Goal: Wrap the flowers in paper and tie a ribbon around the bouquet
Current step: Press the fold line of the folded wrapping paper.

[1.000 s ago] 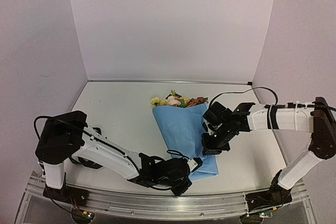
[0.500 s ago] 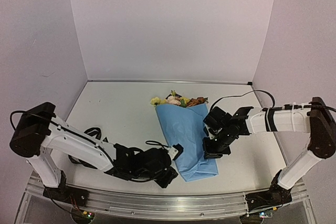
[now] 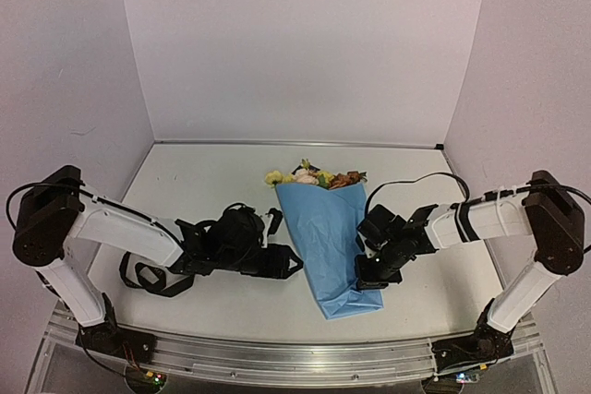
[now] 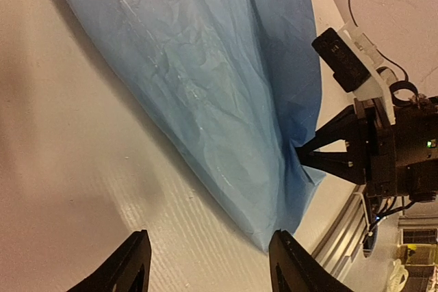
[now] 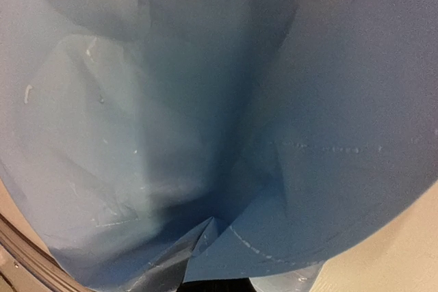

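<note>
Bouquet (image 3: 325, 219) lies flat on surface (image 3: 199, 186). Beside its left side, left tool (image 4: 207, 254) stands wide apart, empty; right tool (image 3: 367, 276) is closed, pinching paper (image 5: 205, 100) edge near narrow end.

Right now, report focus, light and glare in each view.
Top view: sharp, evenly lit, bouquet clear. Left wrist: paper crisp, pale sheen on creases, fingers dark silhouettes. Right wrist: paper fills frame, soft and dim.
</note>
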Robot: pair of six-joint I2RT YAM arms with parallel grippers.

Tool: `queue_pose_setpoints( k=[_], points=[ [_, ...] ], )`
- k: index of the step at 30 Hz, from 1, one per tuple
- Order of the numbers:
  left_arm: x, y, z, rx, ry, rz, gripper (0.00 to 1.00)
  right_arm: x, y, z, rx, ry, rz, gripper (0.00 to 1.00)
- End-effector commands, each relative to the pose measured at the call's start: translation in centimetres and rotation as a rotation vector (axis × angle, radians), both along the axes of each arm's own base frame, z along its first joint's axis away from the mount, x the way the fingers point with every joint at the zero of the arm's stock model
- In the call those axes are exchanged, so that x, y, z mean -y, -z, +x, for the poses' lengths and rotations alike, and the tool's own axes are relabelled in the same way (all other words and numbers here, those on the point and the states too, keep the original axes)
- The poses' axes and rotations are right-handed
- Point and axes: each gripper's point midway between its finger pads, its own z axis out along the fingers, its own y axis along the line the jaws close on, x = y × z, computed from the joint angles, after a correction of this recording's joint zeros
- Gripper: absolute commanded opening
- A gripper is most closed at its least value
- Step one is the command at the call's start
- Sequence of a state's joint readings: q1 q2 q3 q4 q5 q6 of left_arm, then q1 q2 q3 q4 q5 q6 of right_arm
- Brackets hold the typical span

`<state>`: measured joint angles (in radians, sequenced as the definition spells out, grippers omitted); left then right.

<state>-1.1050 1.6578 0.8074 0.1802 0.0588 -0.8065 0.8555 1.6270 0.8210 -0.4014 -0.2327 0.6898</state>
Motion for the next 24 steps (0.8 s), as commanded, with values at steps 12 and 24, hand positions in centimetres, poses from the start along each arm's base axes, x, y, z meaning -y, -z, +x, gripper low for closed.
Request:
queue_pose_setpoints(
  k=[12,24],
  points=[
    [5.3,1.7,0.4,-0.165,0.11,-0.17,0.51,-0.1,1.1,0.4,0.029,0.065,0.002,0.0],
    [4.7,3.2,1.0,-0.286,0.072,-0.179,0.01,-0.9,-0.6,0.7,0.043,0.083,0.066,0.0]
  ],
)
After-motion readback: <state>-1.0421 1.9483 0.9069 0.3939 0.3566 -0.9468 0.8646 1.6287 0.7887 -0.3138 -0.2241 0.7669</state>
